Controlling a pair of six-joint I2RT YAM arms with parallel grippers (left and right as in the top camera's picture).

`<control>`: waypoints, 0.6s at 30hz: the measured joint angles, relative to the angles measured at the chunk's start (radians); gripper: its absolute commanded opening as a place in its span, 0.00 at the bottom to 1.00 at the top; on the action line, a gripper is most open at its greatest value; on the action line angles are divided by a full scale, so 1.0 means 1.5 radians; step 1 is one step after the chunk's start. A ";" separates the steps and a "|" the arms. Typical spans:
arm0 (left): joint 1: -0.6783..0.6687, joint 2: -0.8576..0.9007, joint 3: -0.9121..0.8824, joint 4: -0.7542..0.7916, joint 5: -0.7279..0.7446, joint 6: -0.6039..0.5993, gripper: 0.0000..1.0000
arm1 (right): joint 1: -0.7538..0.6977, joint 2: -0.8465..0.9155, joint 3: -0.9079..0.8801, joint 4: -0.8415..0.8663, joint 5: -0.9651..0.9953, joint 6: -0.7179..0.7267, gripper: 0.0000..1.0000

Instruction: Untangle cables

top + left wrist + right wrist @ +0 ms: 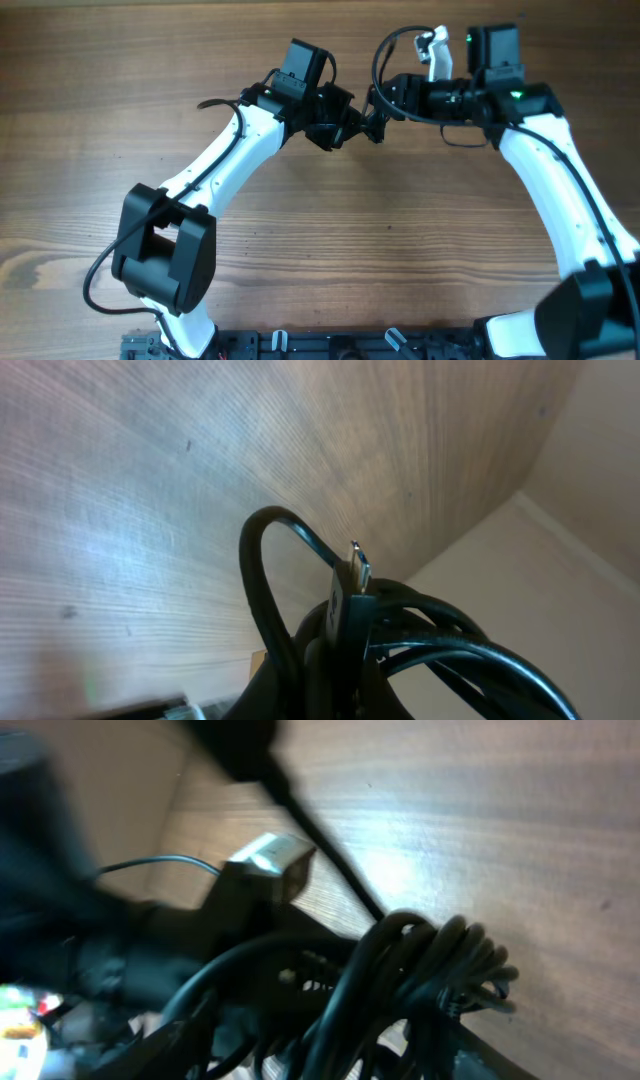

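The cables [360, 124] are a small black clump held off the wooden table between my two grippers at the top middle. My left gripper [338, 128] is shut on them. In the left wrist view a black loop [262, 590] and a metal plug end [360, 568] rise out of its jaws [340, 685]. My right gripper [382, 116] faces it from the right. In the right wrist view the coiled bundle [430, 970] fills the space between its spread fingers [330, 1055], which stand apart and do not pinch it.
A thin black cord end [214, 103] pokes out from behind the left arm. The right arm's thick wire [383, 52] loops up beside a white part [435, 50]. The arm bases stand at the front edge [320, 345]. Bare wood [380, 230] lies between the arms.
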 measured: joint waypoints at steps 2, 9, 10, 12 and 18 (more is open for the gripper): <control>0.000 0.000 0.000 -0.006 0.008 -0.029 0.04 | 0.000 -0.015 0.001 -0.002 -0.001 -0.024 0.49; 0.002 0.001 0.000 -0.008 0.063 -0.085 0.04 | -0.001 -0.019 0.002 -0.013 0.003 -0.072 0.29; 0.003 0.001 0.000 -0.009 0.067 -0.087 0.04 | -0.001 -0.019 0.002 -0.014 0.004 -0.078 0.28; 0.004 0.001 0.000 -0.010 0.072 -0.091 0.04 | -0.001 -0.018 0.002 -0.021 0.004 -0.086 0.28; 0.004 0.001 0.000 -0.010 0.079 -0.119 0.04 | 0.012 -0.018 -0.001 -0.041 0.005 -0.110 0.28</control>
